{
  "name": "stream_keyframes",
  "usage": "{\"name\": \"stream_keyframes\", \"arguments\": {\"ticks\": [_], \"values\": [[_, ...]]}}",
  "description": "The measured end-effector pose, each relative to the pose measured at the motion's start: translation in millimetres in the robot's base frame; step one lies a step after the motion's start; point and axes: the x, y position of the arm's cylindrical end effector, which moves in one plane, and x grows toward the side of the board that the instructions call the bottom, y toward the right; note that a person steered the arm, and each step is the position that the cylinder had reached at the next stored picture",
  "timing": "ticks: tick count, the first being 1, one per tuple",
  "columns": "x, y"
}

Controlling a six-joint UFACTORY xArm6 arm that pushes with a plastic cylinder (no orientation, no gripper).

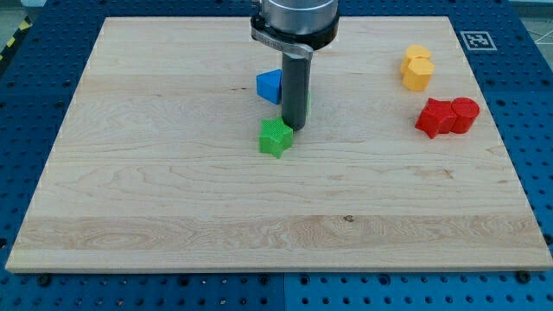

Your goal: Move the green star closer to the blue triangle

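Observation:
The green star lies near the middle of the wooden board. The blue triangle sits just above it toward the view's top, partly hidden behind my rod. My tip rests at the star's upper right edge, touching or almost touching it, and just below and right of the blue triangle. A short gap of bare wood separates the star from the triangle.
Two yellow blocks stand close together at the view's upper right. Below them lie two red blocks side by side. The board sits on a blue perforated table. A fiducial marker is by the board's top right corner.

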Motion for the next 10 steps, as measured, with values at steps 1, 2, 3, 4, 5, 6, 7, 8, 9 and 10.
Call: {"name": "stream_keyframes", "arguments": {"ticks": [1,2,3,4,5,6,7,8,9,10], "values": [[12.8,18.2],[31.5,65.4],[80.9,82.8],[112.4,65.7],[104.6,22.5],[82.1,4.8],[57.9,4.2],[52.7,-15.5],[52.7,-40.2],[48.3,-62.8]]}}
